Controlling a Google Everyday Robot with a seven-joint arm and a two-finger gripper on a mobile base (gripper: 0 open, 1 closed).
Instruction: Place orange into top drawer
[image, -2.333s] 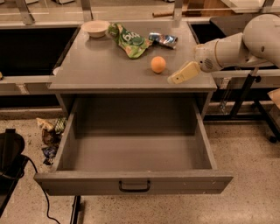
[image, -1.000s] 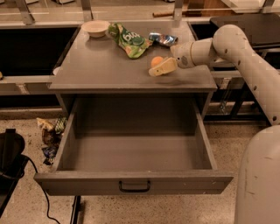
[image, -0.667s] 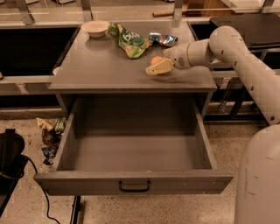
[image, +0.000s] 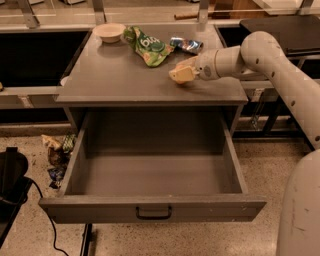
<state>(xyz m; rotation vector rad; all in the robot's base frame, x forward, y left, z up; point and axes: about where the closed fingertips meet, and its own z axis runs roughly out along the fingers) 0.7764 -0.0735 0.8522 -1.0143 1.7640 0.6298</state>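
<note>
The top drawer (image: 75, 209) is pulled fully out below the grey cabinet top (image: 115, 75); its inside is bare, and a small black handle (image: 153, 215) sits at the centre of its front panel. My gripper (image: 182, 71), with cream-coloured tips, sits low on the cabinet top near its right side, at the end of the white arm (image: 260, 52) reaching in from the right. The orange shows only in part; the gripper covers the rest.
A beige bowl (image: 109, 31), a green bag (image: 147, 45) and a blue and silver can lie at the back of the cabinet top. Litter (image: 56, 150) and a black object with a cable (image: 11, 175) are on the floor at left. Dark tables stand on both sides.
The gripper has moved left across the cabinet top to the orange and now covers most of it. The orange, plainly visible before, is mostly hidden. The drawer has not moved.
</note>
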